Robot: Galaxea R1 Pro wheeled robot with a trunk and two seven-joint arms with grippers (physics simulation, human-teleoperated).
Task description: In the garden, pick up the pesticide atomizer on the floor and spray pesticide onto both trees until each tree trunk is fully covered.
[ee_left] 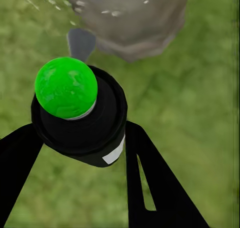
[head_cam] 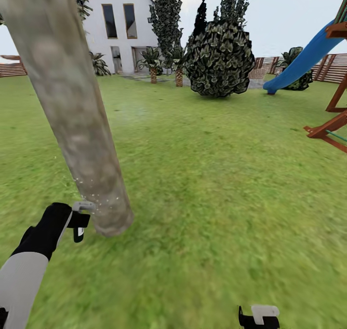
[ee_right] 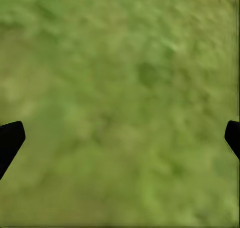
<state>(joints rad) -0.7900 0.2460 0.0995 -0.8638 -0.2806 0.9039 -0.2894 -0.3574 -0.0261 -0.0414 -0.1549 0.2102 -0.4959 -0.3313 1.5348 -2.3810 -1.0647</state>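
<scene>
Head view: tree trunk [head_cam: 72, 112] running from top left down to the lawn [head_cam: 217, 174], leaning in frame, far wider than the arm. Pale grey-beige bark with blotchy brown-green mottling; fine white specks scattered over the lowest part, near the base. Left gripper [head_cam: 81, 221] at lower left, just beside the trunk base, black with a grey fitting on top, on a black-and-white forearm. Small black piece with a white mark hanging under it, too small here to call. Right gripper [head_cam: 259, 317] partly in frame at the bottom edge, over grass, well apart from the trunk. Background: white house [head_cam: 120, 25], round dark bush [head_cam: 219, 59], tall dark cypresses [head_cam: 166, 15], blue slide [head_cam: 303, 56] on a brown play frame [head_cam: 332, 126], brown slat fence [head_cam: 332, 66].

Left wrist view: pesticide atomizer [ee_left: 82, 115] clamped between the two black fingers [ee_left: 155, 183] of the left gripper. Black round body, white label patch on the side, white collar under a bright green domed tip. Seen end-on, pointing at the trunk base beyond. Trunk foot mottled grey with white specks on it, more specks drifting over the grass beside it. Grey rounded tab between atomizer and trunk.

Right wrist view: blurred green-yellow grass. Two black fingertips [ee_right: 10, 140] at opposite edges, spread wide, nothing between them.
</scene>
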